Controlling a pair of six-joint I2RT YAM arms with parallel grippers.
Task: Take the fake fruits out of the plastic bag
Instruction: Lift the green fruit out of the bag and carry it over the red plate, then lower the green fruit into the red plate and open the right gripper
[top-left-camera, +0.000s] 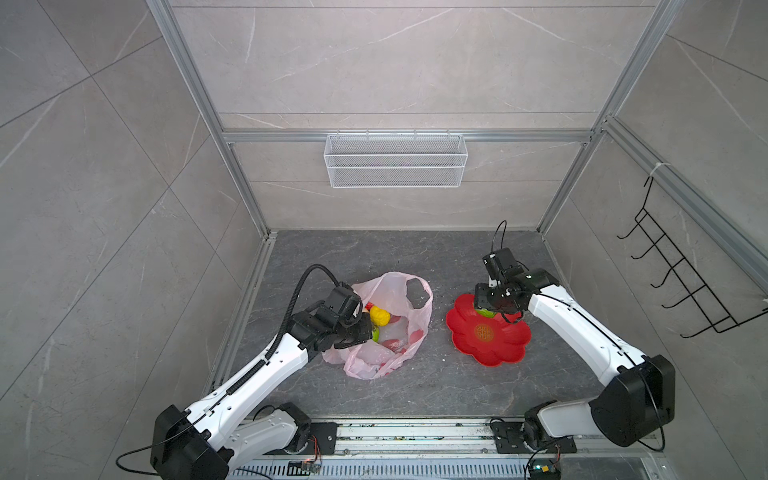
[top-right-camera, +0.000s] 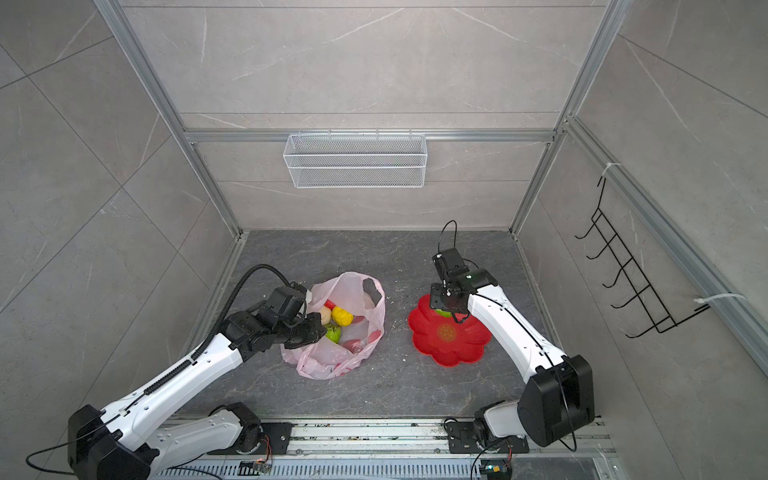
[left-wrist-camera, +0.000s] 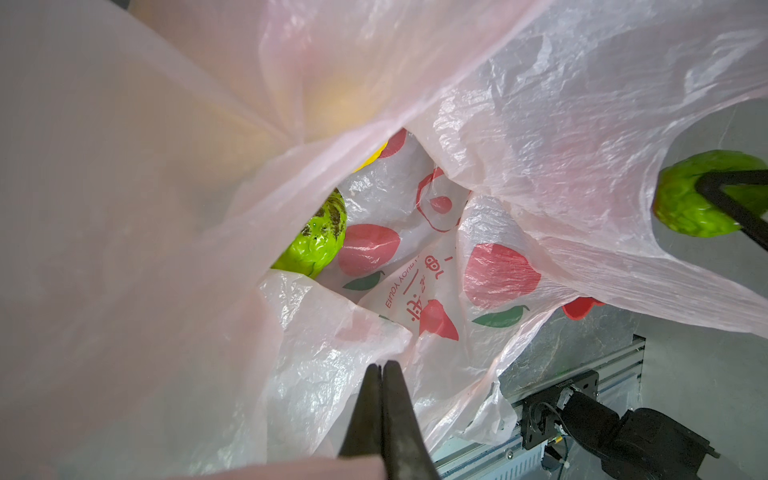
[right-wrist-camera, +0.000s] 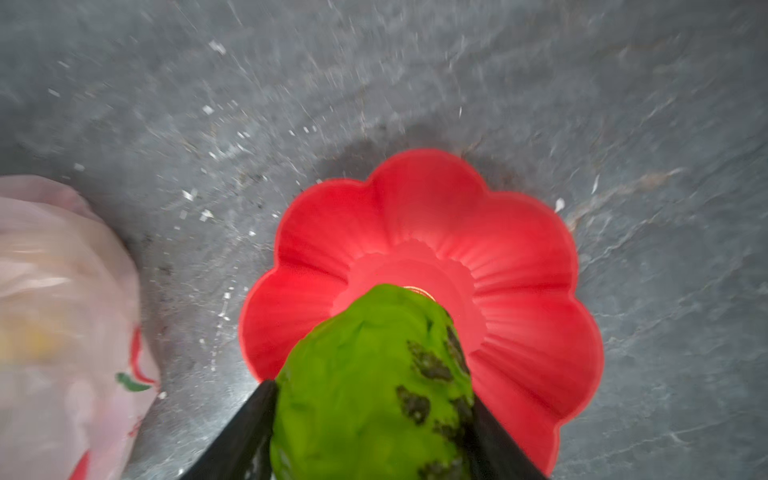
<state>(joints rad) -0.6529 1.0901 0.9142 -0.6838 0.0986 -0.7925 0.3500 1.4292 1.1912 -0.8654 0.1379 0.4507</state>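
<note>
One held green fruit sits clamped between the right gripper jaws, set at about half width around its lumpy sides. Its long axis runs out past the fingertips and down toward the red dish. The dish lies directly below and slightly ahead of the gripper. In a top view the gripper hangs over the dish's far lobe on the bag side, not over the gold centre mark. Fruit and dish look apart, no contact, though the gap is hard to judge. Probable next move: short drop, maybe a nudge toward the centre, then release. The right arm is the near one for that. The left gripper has its jaws pressed flat together, apparently nipping the rim film of the plastic bag and holding its mouth open. Inside the bag are a yellow fruit, a bagged green fruit and a cream fruit, all just beside the left gripper and well apart from the dish.
</note>
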